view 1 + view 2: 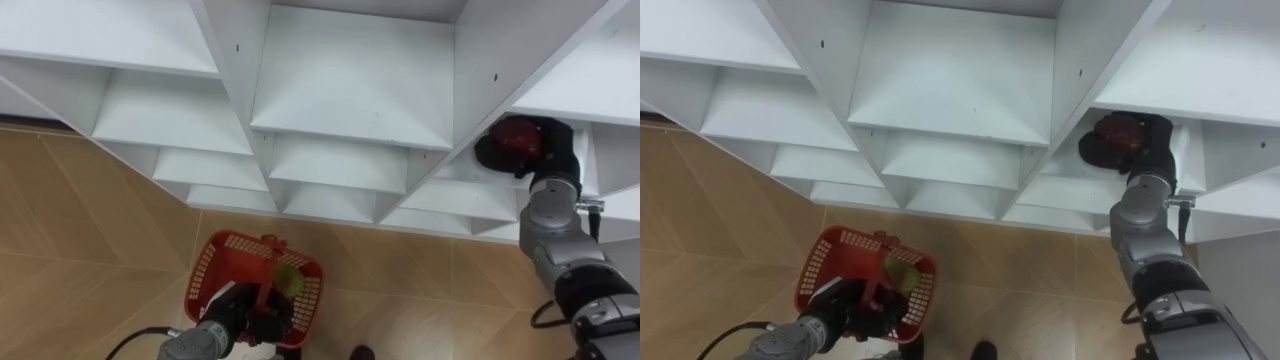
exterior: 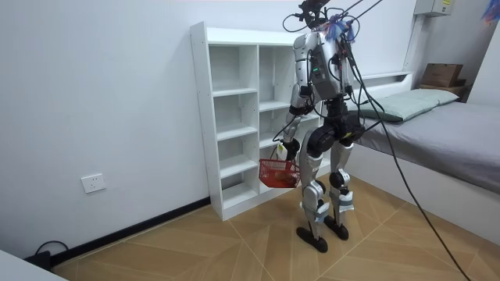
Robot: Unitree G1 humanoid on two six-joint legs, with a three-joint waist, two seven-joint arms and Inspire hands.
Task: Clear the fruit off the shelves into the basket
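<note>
Closet shelves (image 1: 350, 80) — right hand (image 1: 547, 150) round red fruit (image 1: 512, 133) — basket (image 1: 212, 262) below

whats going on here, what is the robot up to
The robot stands at a white shelf unit. Its left hand holds a red basket by its handle, with a green fruit inside. Its right hand reaches into the unit's right side and looks closed around a red fruit there.

A bedroom: bed (image 2: 437, 125), white shelving closet (image 2: 234, 117), herringbone wood floor (image 2: 234, 246).
</note>
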